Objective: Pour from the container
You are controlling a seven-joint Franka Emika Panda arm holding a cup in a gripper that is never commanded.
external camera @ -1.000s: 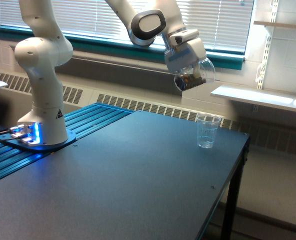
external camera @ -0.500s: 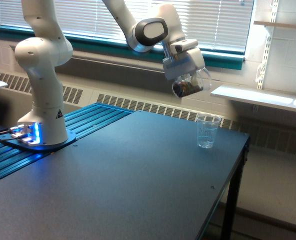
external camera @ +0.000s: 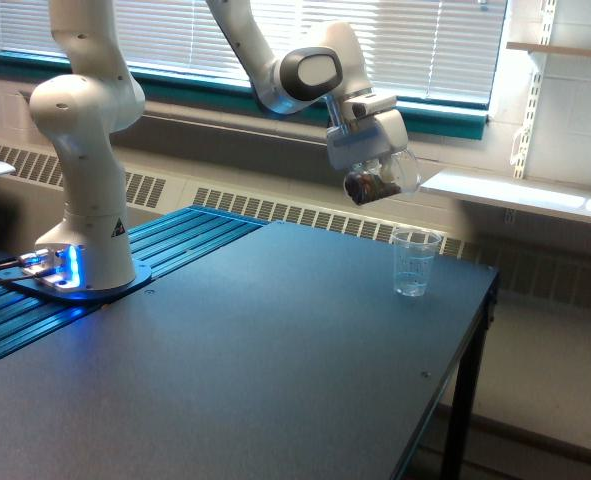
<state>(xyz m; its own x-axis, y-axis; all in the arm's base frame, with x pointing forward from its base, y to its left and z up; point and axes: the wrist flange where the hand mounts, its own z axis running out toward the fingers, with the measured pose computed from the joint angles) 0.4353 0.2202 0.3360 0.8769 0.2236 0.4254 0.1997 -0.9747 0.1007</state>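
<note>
Gripper [external camera: 372, 165] clamped on the container [external camera: 382, 180], which I hold tilted in the air above and to the exterior view's left of the ribbed cup [external camera: 414, 262] on the surface [external camera: 275, 350], presumably to bring its brown granules toward the mouth for pouring.

One exterior view only — set off the desk's [external camera: 275, 340] near corner, raised slightly, facing across it toward the far windows [external camera: 175, 30].

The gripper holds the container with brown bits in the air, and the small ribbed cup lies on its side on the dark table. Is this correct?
Not quite: the small ribbed cup stands upright on the dark table, as the exterior view shows. The gripper does hold the container of brown bits in the air.
</note>
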